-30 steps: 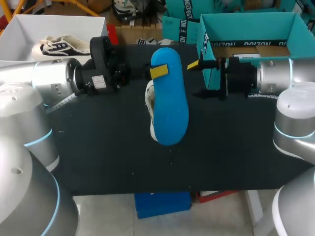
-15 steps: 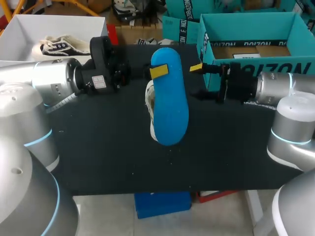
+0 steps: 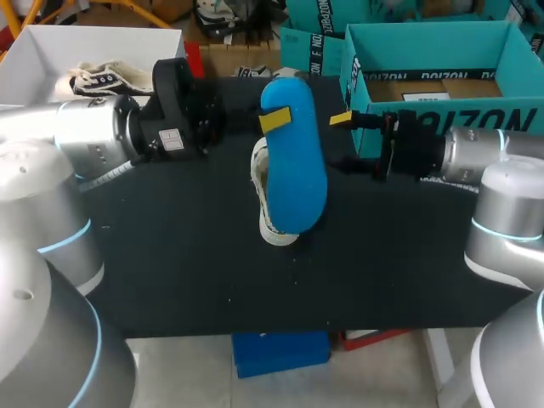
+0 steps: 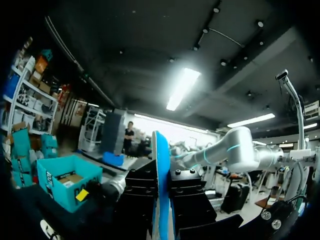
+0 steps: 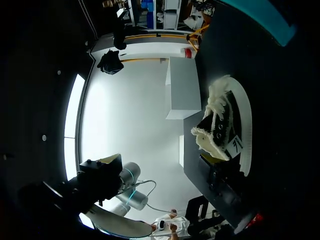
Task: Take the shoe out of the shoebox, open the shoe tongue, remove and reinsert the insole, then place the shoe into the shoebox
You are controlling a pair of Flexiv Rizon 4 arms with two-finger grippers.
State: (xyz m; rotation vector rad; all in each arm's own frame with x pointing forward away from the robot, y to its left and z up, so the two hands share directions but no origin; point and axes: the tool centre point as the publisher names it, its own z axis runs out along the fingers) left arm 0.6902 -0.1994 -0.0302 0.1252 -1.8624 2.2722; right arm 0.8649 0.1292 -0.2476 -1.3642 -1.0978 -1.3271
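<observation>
**Left end effector.** The left gripper (image 3: 272,121) is closed on the insole (image 3: 293,178), which is blue. 1 yellow-tipped finger lies across the insole's top face near its far end, and the other finger is hidden beneath it. In the left wrist view the insole (image 4: 161,192) stands edge-on between the 2 black fingers, and both press against it.

**Right end effector.** The right gripper (image 3: 341,140) is open, its 2 fingers spread apart with nothing between them. It sits just in front of the shoebox's near corner, beside the far end of the insole but apart from it.

**Shoe.** 1 shoe (image 3: 260,191) stands upright on its sole on the black table (image 3: 170,255), near the middle. In the head view the insole covers most of it, so only the white sole edge shows along the insole's left side and at its near end. Whether the insole touches the shoe cannot be told. In the right wrist view the shoe (image 5: 220,132) shows a black upper, a pale fleecy lining, a white sole and a small tag at the collar. It lies ahead of the gripper with its opening turned up.

**Container.** The shoebox (image 3: 429,47) is teal and stands open at the table's far right corner, with no lid on it. The shoe and the insole are both outside it. Brown cardboard (image 3: 399,87) shows on its floor, and the right arm crosses in front of its near wall.
</observation>
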